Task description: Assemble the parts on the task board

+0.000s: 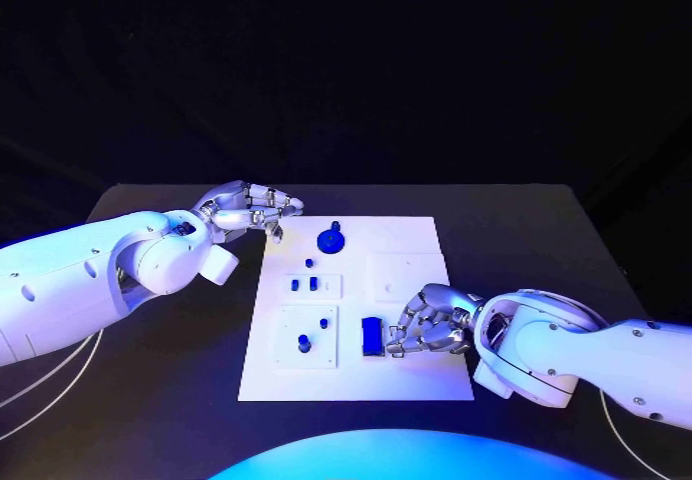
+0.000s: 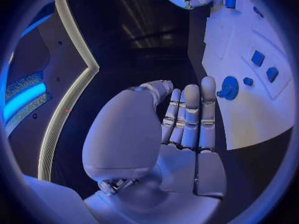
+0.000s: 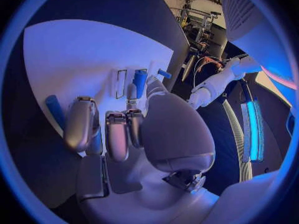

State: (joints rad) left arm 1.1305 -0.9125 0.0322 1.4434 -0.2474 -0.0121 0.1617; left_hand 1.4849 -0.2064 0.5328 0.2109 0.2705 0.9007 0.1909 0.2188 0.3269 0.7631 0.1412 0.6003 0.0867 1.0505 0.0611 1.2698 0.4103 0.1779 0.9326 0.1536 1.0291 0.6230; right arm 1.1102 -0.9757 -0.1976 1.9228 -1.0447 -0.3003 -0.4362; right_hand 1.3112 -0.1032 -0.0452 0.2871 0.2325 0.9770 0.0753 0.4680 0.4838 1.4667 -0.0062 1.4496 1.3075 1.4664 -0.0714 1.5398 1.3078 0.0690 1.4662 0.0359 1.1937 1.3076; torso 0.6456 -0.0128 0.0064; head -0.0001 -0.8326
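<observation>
Head view. Task board (image 1: 411, 300), white, flat at mid-table. Round blue part (image 1: 330, 240) with upright stem near the far left corner; three small blue parts (image 1: 309, 283) in and just beyond a square recess below it; two more (image 1: 315, 333) in the nearer left recess. Rectangular blue block (image 1: 372, 335) near the front edge. Left hand (image 1: 254, 209) off the board's far left corner, fingers nearly straight, holding nothing visible, apart from the round part. Right hand (image 1: 427, 326) over the board's near right, fingers bent toward the block and touching or just beside it; actual grip not discernible.

Left wrist view. Left hand (image 2: 187, 129) with fingers straight and side by side, palm bare, nothing held. Round part (image 2: 228, 87) just past the fingertips, apart from them.

Right wrist view. Right hand (image 3: 118, 134) with fingers curled down over the board; blue block (image 3: 54, 109) beside the outer finger, contact uncertain. Another blue part (image 3: 139, 80) standing beyond the fingers.

Handling, as judged: parts likely light, rigid, smooth plastic; prone to slip or tip. Block best taken across its long flat sides; round part by its stem.
</observation>
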